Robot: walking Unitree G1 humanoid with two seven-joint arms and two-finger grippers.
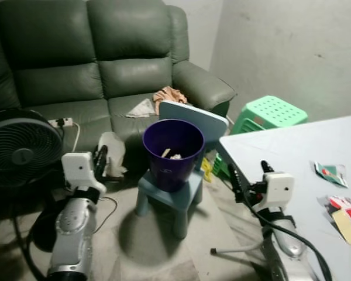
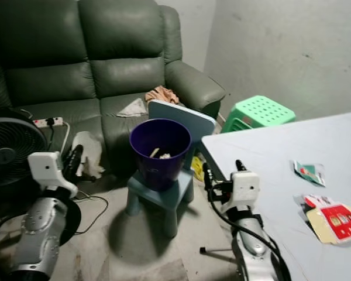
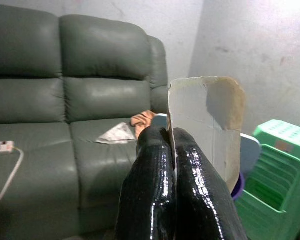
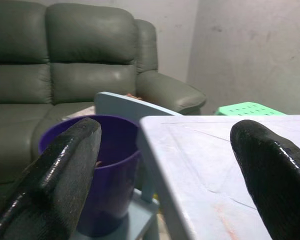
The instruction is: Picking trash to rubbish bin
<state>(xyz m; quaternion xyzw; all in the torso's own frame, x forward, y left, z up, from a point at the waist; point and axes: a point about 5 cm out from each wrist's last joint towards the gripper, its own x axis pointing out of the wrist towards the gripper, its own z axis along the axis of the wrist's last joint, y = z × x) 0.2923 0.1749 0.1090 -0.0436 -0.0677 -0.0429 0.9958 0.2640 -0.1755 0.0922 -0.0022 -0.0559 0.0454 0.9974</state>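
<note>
Purple plastic forms the rubbish bin (image 1: 173, 153), which we find standing upright on a small pale blue chair (image 1: 174, 196) in front of a dark green leather sofa (image 1: 93, 64); a few light scraps lie in the bottom of the bin. We record the left gripper (image 3: 171, 150) raised to the left of the bin, apart from it, its two black fingers pressed together on a flat piece of pale cardboard (image 3: 210, 122) that rises upright beyond the fingertips. We note the right gripper (image 1: 248, 175) at the near corner of the grey table (image 1: 281, 146), to the right of the bin, with its fingers (image 4: 65, 165) spread wide and nothing between them. On the table, well apart from that gripper, we observe a small green and white packet (image 1: 331, 174) and, at the right edge, red and yellow wrappers (image 1: 348, 216). A black fan (image 1: 20, 146) stands at the far left beside the sofa. A green plastic stool (image 1: 269, 114) sits against the wall behind the table. An orange cloth (image 1: 168, 93) and a grey sheet of paper (image 1: 142, 108) lie on the sofa seat, and a white power strip (image 1: 61, 122) rests there too.
</note>
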